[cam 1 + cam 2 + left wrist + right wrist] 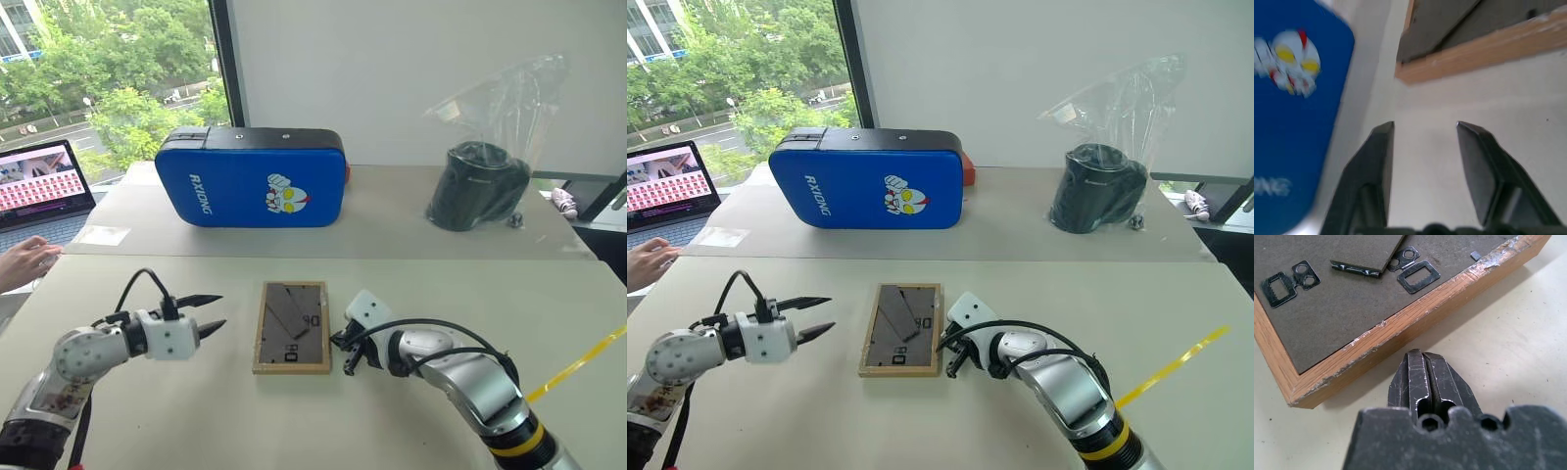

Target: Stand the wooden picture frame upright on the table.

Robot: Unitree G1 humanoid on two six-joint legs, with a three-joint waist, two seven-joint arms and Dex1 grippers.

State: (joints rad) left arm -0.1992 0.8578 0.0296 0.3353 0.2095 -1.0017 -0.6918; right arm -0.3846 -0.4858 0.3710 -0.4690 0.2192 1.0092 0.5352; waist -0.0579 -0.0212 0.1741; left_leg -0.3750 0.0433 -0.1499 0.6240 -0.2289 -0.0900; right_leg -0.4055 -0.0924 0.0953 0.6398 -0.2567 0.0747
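Between the two grippers, frame lies flat on the table, backboard up, stand flap folded down, metal hangers showing on the dark board, light-wood rim scuffed. Left gripper hovers beside its left edge, fingers apart, holding nothing. Right gripper sits just off the right edge, fingers pressed together, empty. Farther back, a clear plastic bag holds a black round object.
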